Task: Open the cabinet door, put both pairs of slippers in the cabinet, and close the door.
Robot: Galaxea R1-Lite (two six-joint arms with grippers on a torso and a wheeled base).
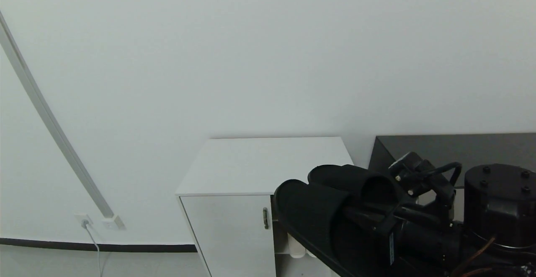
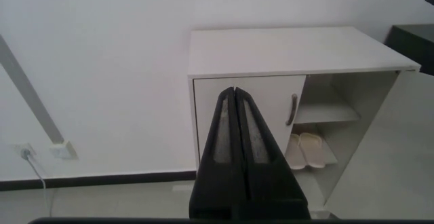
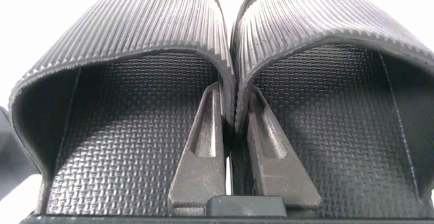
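The white cabinet (image 1: pixel 264 164) stands against the wall; its left door (image 1: pixel 230 235) with a small handle (image 1: pixel 265 218) is closed, and the right half stands open. A white pair of slippers (image 2: pixel 308 149) lies on a middle shelf inside, under another shelf (image 2: pixel 325 112). My right gripper (image 3: pixel 234 91) is shut on the black pair of slippers (image 1: pixel 318 210), pinching the two inner strap edges together, and holds them in front of the open half. My left gripper (image 2: pixel 234 95) is shut and empty, well back from the cabinet (image 2: pixel 291 47) and pointing at its closed door.
A dark tabletop (image 1: pixel 452 147) adjoins the cabinet on the right. On the wall to the left, a slanted cable duct (image 1: pixel 50 122) runs down to a socket (image 1: pixel 83 219) with a cord plugged in. Bare floor lies before the cabinet.
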